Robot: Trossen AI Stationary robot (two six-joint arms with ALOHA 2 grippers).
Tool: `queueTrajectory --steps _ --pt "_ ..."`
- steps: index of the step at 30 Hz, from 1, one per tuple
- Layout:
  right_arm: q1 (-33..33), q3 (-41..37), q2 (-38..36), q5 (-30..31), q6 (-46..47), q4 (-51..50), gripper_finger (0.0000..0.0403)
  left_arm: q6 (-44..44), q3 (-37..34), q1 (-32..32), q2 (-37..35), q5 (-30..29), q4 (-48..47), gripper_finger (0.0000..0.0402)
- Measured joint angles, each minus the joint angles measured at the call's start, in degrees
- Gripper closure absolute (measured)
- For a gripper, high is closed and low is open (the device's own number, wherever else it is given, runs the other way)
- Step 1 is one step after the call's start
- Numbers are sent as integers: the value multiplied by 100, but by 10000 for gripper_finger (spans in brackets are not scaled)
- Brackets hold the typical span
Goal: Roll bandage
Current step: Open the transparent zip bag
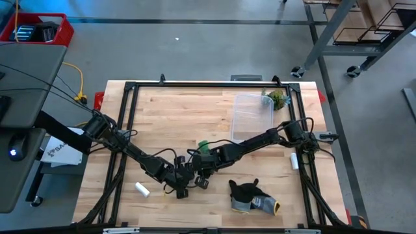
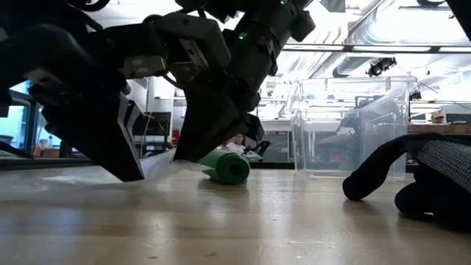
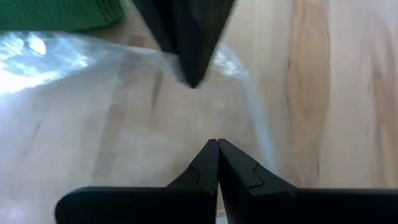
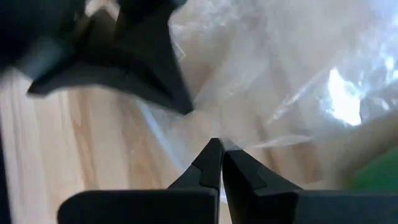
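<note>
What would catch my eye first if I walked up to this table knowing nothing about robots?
Two dark arms meet near the table's middle, the left claw and right claw both shut on a clear plastic sheet. A bright green bandage roll lies right beside them. A dark grey glove sits nearer the front edge.

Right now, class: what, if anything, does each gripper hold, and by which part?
Both the left gripper and the right gripper are shut on the clear plastic film, each pinching an edge. The bandage lies unheld.
</note>
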Motion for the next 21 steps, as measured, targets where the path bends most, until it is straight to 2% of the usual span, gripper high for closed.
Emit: queueTrajectory --steps 8,14,21 --pt "83 -3 112 -49 356 -104 403 691 -68 100 102 173 -71 401" --pt "106 -2 138 128 402 -132 403 695 -115 34 -147 40 -480 401" --pt "112 -2 295 44 718 -72 403 660 -114 60 152 144 -20 401"
